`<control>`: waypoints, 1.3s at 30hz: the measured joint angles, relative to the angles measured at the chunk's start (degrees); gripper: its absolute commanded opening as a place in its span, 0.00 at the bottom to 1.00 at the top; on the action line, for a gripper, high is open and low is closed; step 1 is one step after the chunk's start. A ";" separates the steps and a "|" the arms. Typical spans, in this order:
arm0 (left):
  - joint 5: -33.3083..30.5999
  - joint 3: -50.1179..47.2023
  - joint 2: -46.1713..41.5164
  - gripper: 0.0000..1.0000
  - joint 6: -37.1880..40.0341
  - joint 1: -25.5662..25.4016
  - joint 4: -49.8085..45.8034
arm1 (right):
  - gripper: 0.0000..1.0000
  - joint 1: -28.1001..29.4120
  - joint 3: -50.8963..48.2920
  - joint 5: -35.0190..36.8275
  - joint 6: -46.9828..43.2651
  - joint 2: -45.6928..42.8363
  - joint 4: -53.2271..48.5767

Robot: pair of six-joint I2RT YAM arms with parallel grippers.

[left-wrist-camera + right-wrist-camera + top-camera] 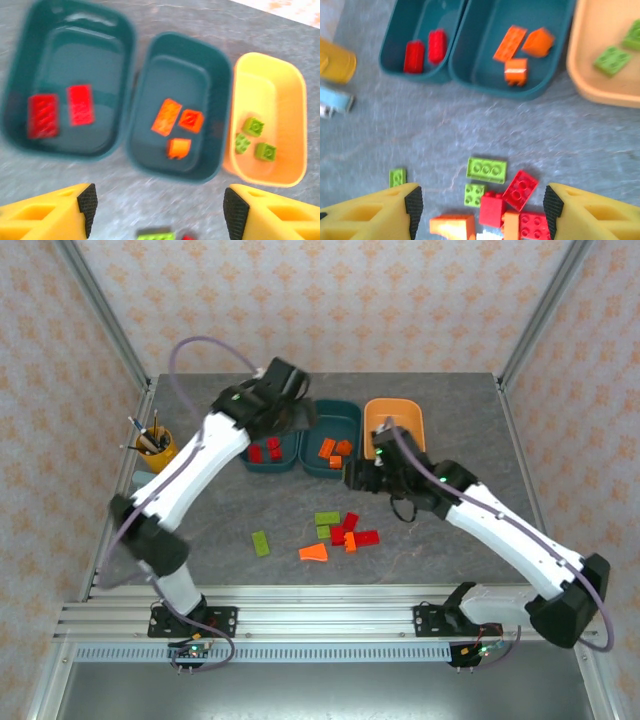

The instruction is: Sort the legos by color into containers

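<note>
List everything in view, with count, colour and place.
Left tray: one, teal, left of the row.
Middle tray: one, teal, centre.
Right tray: one, orange, right.
Red legos: two, in left tray.
Orange legos: three, in middle tray.
Green legos: three, in right tray.
Loose legos: three green, three red, one orange, on the table in front of the trays.
Wedge: one, orange, among the loose legos.
Cup: one, yellow, holding pens, table's left edge.
Table: one, grey.
Left fingers: two, yellow with black pads, open, above the trays.
Right fingers: two, same colours, open, above the loose legos.
</note>
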 measured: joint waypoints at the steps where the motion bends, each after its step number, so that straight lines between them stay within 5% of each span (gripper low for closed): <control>1: -1.42 -5.90 -5.31 0.72 -1.44 0.00 0.31 | 0.67 2.54 0.37 0.35 -0.11 2.19 0.00; 9: -8.15 -37.03 -37.62 0.71 -9.84 0.00 -4.83 | 0.67 18.84 10.08 2.32 1.44 23.93 0.87; 18: -10.88 -44.87 -64.41 0.70 -15.63 0.00 -17.44 | 0.68 25.42 31.28 2.51 6.97 48.22 -2.91; 24: -11.30 -44.85 -68.81 0.70 -15.98 0.00 -22.80 | 0.69 25.57 40.37 3.78 11.61 57.59 -8.63; 39: -10.78 -44.65 -70.03 0.70 -15.78 0.00 -25.11 | 0.48 25.55 46.25 4.24 16.50 64.32 -14.86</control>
